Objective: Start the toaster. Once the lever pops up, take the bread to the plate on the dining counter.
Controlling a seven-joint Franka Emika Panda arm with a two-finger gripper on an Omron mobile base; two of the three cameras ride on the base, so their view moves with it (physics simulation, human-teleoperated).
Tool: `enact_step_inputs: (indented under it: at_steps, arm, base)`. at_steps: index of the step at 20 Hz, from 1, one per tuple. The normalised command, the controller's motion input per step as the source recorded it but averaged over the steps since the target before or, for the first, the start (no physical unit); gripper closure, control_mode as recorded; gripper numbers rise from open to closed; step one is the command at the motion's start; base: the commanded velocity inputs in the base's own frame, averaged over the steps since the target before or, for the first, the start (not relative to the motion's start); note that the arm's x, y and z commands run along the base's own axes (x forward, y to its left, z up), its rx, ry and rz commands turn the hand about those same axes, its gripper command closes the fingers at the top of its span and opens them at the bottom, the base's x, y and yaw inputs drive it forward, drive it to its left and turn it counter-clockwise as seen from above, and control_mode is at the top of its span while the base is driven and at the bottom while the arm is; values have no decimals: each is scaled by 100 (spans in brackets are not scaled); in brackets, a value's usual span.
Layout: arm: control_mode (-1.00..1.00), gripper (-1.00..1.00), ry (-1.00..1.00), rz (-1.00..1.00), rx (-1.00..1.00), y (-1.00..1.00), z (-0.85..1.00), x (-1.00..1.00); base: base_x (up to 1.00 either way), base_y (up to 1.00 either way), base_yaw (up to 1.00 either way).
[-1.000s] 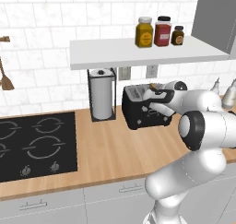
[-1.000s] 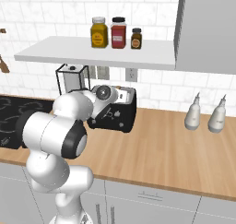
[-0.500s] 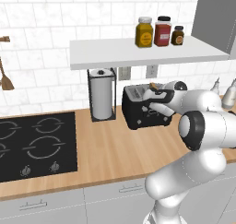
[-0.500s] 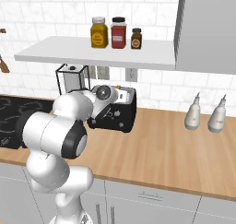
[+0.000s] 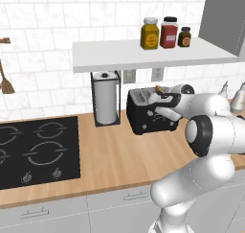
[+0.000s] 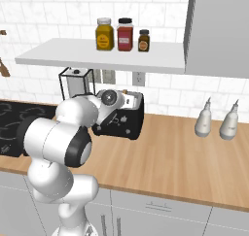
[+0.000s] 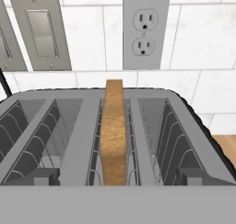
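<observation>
The black toaster [image 5: 143, 117] stands on the wood worktop against the tiled wall. One slice of bread [image 7: 113, 135] stands upright in an inner slot, its crust edge above the top [image 5: 159, 89]. My gripper [image 7: 117, 179] hovers just over the toaster's front end, open, with one dark fingertip [image 7: 41, 177] on each side of the slice and nothing between them touching it. From the bases, the hand [image 5: 165, 105] sits over the toaster's [image 6: 124, 123] right part. The plate and the dining counter are out of view.
A paper-towel roll [image 5: 106, 98] in a black stand is just left of the toaster. A black hob [image 5: 36, 150] lies further left. A white shelf [image 5: 143, 54] with three jars hangs above. Two pale bottles [image 6: 216, 124] stand to the right. A wall socket [image 7: 145, 29] is behind.
</observation>
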Motion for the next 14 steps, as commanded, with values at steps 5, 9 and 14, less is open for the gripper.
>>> enact_step_inputs:
  at_steps: [5, 9, 14]
  arm:
    - [-100, -100, 0, 0, 0, 0, 0, 0]
    - [-100, -100, 0, 0, 0, 0, 0, 0]
    - [-100, -100, 0, 0, 0, 0, 0, 0]
  base:
    - [0, 0, 0]
    - [0, 0, 0]
    - [0, 0, 0]
